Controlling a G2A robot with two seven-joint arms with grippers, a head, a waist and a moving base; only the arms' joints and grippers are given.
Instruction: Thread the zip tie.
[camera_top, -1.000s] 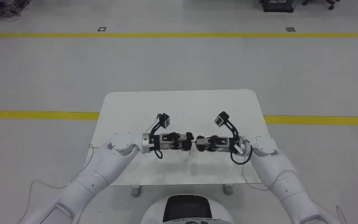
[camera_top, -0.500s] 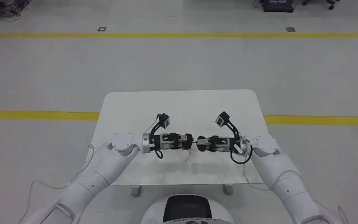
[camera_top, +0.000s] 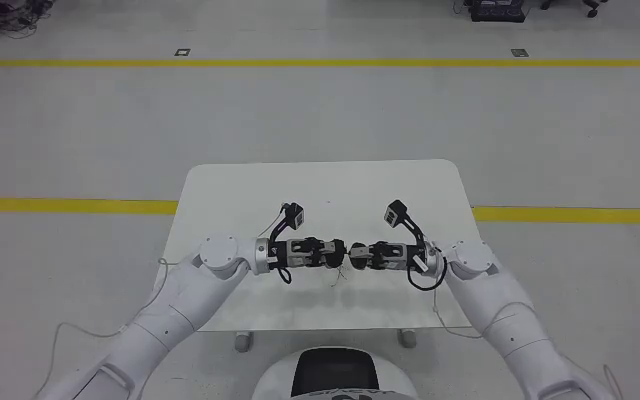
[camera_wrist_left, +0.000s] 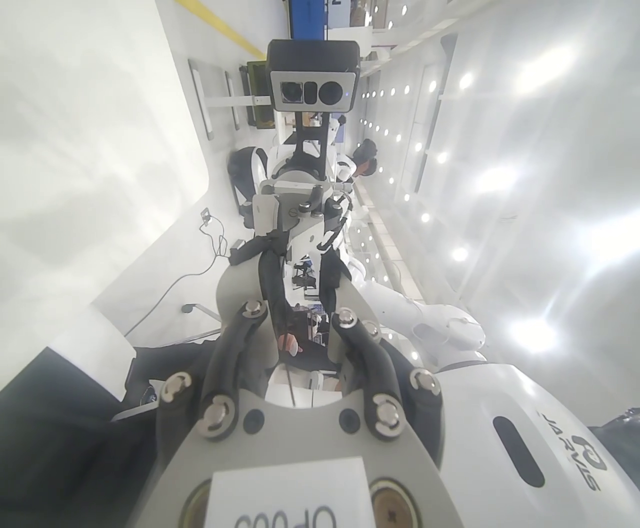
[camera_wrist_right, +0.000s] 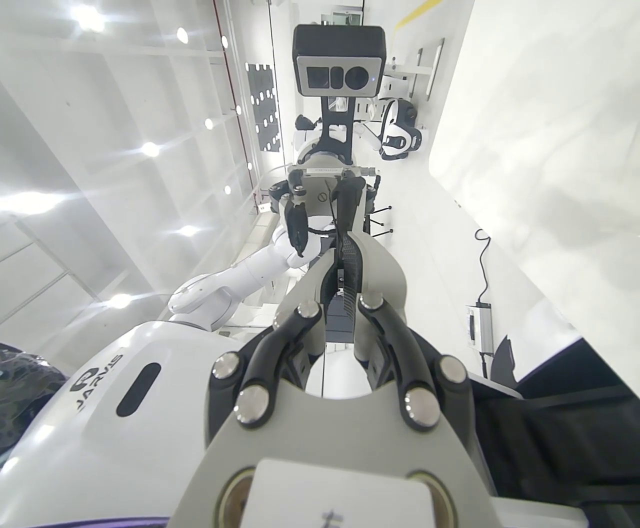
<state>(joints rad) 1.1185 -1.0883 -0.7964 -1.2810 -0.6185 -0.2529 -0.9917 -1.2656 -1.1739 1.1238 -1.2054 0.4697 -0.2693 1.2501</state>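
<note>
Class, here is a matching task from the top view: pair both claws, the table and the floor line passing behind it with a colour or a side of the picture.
Things:
1 left claw
2 right claw
3 table
4 floor line

Descriptions:
A yellow
B picture's left of the pair
C white
D picture's right of the pair

Pairs: 1-B, 2-D, 3-C, 4-A

The left arm (camera_top: 190, 295) and the right arm (camera_top: 505, 305) both bend inward at the elbow. Their forearms lie along one line in front of the torso, pointing at each other. The left gripper (camera_top: 337, 252) and the right gripper (camera_top: 353, 256) face tip to tip — all but touching. The left one's fingers (camera_wrist_left: 270, 285) stand parted, while the right one's fingers (camera_wrist_right: 352, 265) are drawn close together.
</note>
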